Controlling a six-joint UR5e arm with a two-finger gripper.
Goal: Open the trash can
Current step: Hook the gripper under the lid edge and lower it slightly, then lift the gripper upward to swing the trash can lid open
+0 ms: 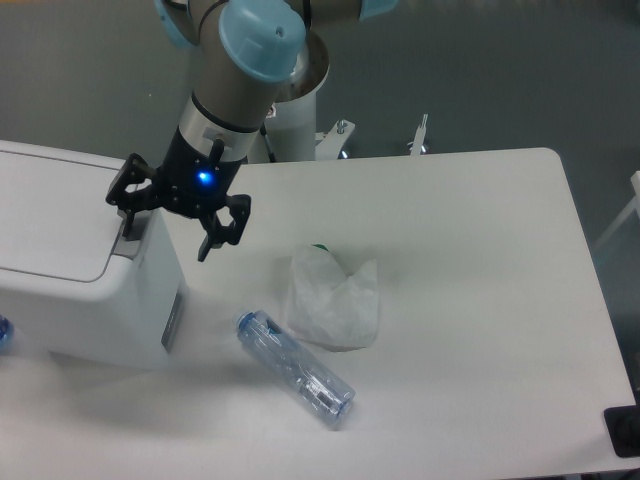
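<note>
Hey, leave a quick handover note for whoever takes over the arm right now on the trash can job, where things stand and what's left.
Claw: open, holding nothing, hanging over the right edge of the trash can, one finger near the lid's edge, the other out over the table. Whether it touches the can cannot be told.
Trash can: at the left of the table, lid flat and closed; grey push tab on its right side, below the claw.
Also on the table, right of the can: a clear plastic bottle lying on its side, and a thin plastic bag.
Done: claw brought to the can.
Left: open the lid.
</note>
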